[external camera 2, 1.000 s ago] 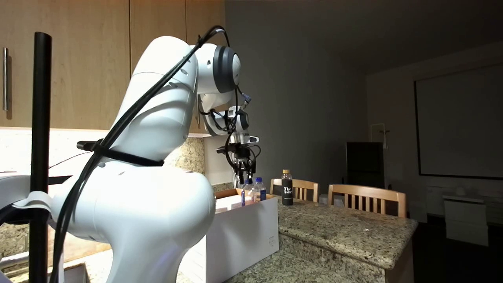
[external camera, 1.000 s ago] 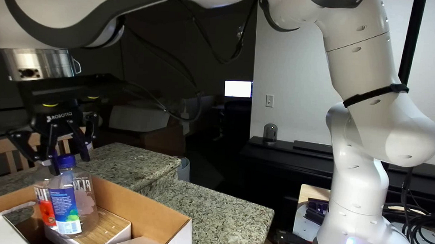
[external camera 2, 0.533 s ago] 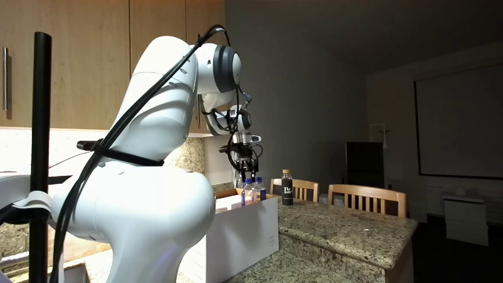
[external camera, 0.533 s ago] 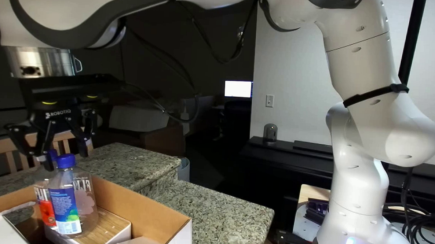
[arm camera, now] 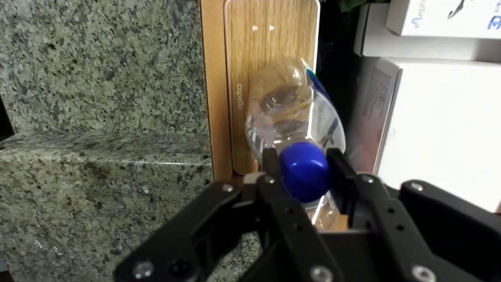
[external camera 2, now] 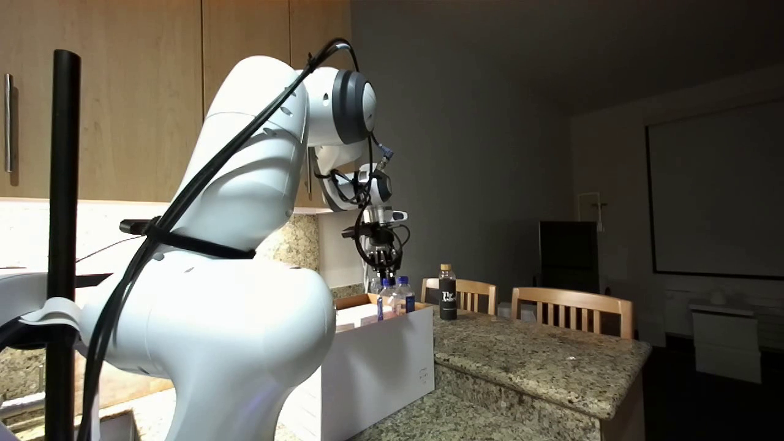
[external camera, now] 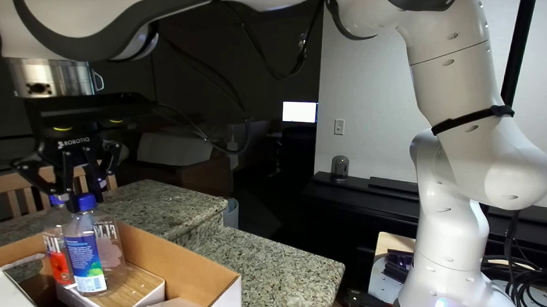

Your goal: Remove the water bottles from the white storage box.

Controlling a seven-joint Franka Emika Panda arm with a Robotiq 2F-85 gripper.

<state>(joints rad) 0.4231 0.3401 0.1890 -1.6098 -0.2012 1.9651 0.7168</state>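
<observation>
Dim wall [external camera 2: 465, 153], speckled counter [external camera 2: 527, 349], wooden chairs [external camera 2: 572, 297], glowing screen [external camera: 299, 111]

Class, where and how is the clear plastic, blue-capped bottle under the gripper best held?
Probably by its round blue cap, from above, a finger each side: the cap is narrower than the body of the bottle and stands above the rectangular white box, while the body sits partly inside.

Water bottles [external camera: 85, 256] in storage box [external camera 2: 376, 370]

White glare streaking the water bottle [arm camera: 296, 113] below my fingers [arm camera: 271, 168], white carton [arm camera: 438, 133] beside them blown out, dim wall [external camera 2: 465, 153] beyond, monitor [external camera: 299, 111] glowing far off.
</observation>
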